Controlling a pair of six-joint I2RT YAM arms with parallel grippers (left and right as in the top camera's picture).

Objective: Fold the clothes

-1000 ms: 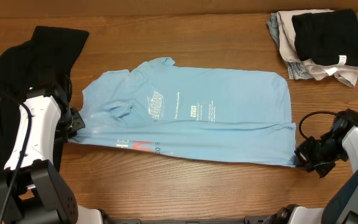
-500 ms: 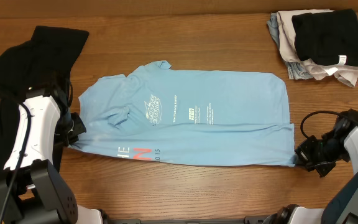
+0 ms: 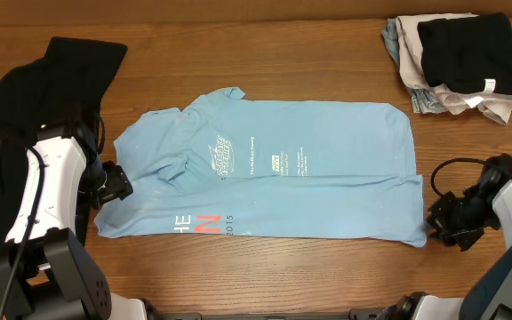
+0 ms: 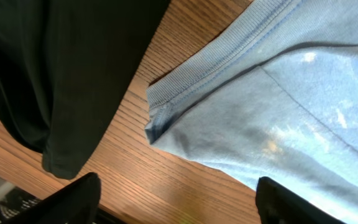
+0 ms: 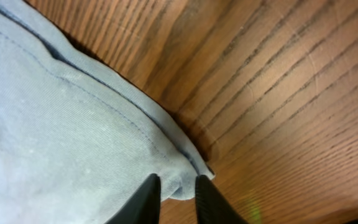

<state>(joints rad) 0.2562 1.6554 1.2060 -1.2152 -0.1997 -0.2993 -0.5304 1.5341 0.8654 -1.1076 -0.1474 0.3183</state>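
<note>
The clothes, a light blue T-shirt (image 3: 327, 191), lie folded lengthwise across the table, with small white print on top and red-orange lettering near the front left edge. My left gripper (image 3: 118, 187) stands at the shirt's left end. In the left wrist view this gripper (image 4: 178, 190) is wide open over bare wood, with the sleeve hem (image 4: 229, 56) just beyond it. My right gripper (image 3: 436, 220) is at the shirt's front right corner. In the right wrist view its jaws (image 5: 176, 179) are parted a little, and the hem corner (image 5: 185, 165) lies slack between them.
A black garment (image 3: 60, 71) is spread at the far left beside my left arm, and shows in the left wrist view as black cloth (image 4: 73, 74). A pile of folded clothes (image 3: 460, 53) sits at the back right. The table (image 3: 265, 276) is brown wood.
The shirt's front left edge slid toward the front, showing more lettering. My left gripper let go and opened wide. The right jaws have parted slightly at the corner.
</note>
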